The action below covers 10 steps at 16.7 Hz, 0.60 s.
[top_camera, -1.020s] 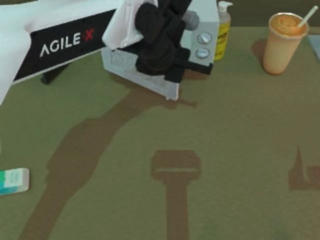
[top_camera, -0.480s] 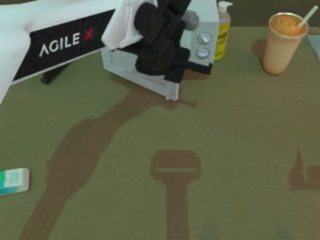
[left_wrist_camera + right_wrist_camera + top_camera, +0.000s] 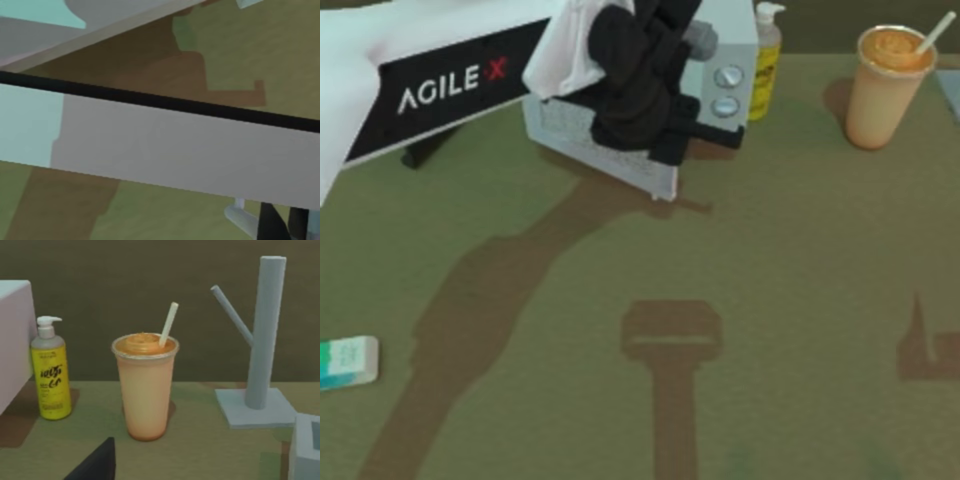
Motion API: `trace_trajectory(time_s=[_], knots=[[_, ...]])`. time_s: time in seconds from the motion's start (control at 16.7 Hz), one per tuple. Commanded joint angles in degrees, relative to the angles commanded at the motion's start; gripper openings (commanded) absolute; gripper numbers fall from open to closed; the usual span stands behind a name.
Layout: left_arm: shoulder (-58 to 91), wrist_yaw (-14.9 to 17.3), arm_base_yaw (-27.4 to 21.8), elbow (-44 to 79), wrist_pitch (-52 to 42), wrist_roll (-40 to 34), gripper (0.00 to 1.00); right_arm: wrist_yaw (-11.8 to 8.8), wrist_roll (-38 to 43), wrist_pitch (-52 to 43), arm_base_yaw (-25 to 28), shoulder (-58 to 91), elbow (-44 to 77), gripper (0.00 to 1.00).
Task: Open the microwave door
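The microwave [image 3: 732,40] stands at the back of the table, its two knobs [image 3: 727,90] facing front. The microwave door [image 3: 565,128] is swung partly out, its free edge [image 3: 665,185] pointing toward the table's middle. My left gripper [image 3: 705,135] reaches in from the left and sits at that free edge. In the left wrist view the door [image 3: 175,150] fills a wide grey band. My left gripper [image 3: 282,226] has its black fingers [image 3: 270,222] closed on the pale handle [image 3: 239,217]. The right gripper is out of the top view; only one black fingertip [image 3: 95,465] shows.
A yellow pump bottle [image 3: 765,65] stands against the microwave's right side. An orange cup with a straw [image 3: 885,85] is at the back right, with a grey stand [image 3: 262,340] beyond it. A teal-and-white box [image 3: 345,362] lies at the left edge.
The left gripper has shifted very slightly back and left, but the door's free edge has stayed where it was. Nothing else has moved.
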Motion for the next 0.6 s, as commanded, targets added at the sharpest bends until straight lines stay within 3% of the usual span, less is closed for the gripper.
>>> trace_trajectory(time_s=[0.36, 0.6], knots=[[0.12, 0.43, -0.33, -0.43, 0.08, -0.04, 0.0, 0.0, 0.0, 0.0, 0.0, 0.0, 0.0, 1.0], [-2.97, 2.64, 0.97, -4.62, 1.77, 4.39, 0.0, 0.0, 0.0, 0.0, 0.0, 0.0, 0.0, 1.0]])
